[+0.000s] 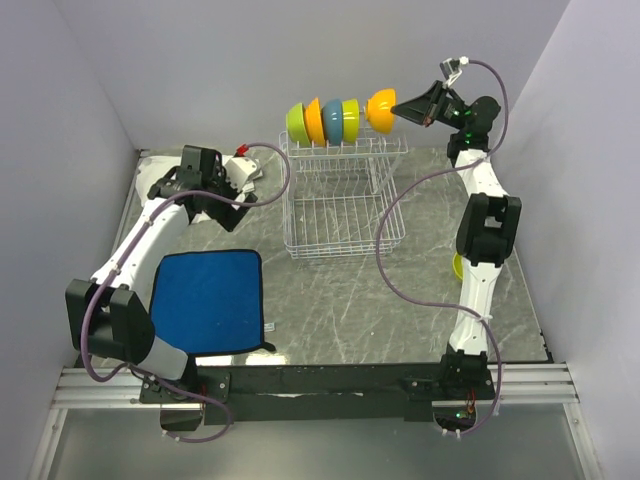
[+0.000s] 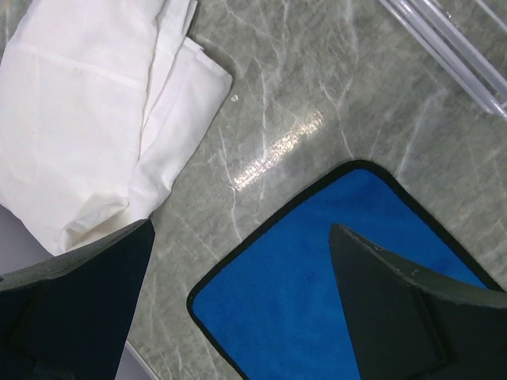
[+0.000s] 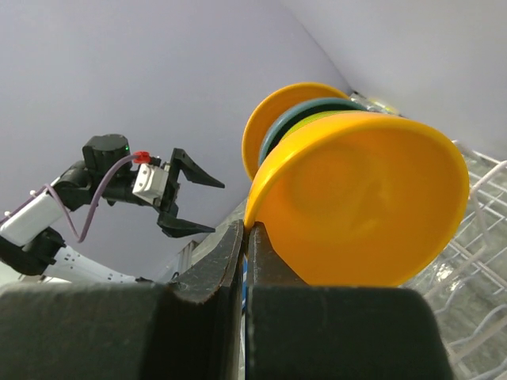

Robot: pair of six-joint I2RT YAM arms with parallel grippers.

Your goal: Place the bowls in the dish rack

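Note:
The white wire dish rack (image 1: 340, 205) stands at the back middle of the table. Lime green (image 1: 297, 122), orange (image 1: 314, 120), blue (image 1: 333, 119) and yellow-green (image 1: 351, 119) bowls stand on edge in its upper shelf. My right gripper (image 1: 402, 108) is shut on the rim of another orange bowl (image 1: 381, 109), held at the right end of that row above the shelf. In the right wrist view the gripper (image 3: 247, 231) pinches the orange bowl (image 3: 372, 206). My left gripper (image 1: 240, 197) is open and empty left of the rack, over the table (image 2: 242, 229).
A blue cloth mat (image 1: 208, 300) lies front left and also shows in the left wrist view (image 2: 333, 277). A white cloth (image 2: 95, 111) lies at the back left. A yellow rim (image 1: 457, 266) shows behind my right arm. Grey walls close off three sides.

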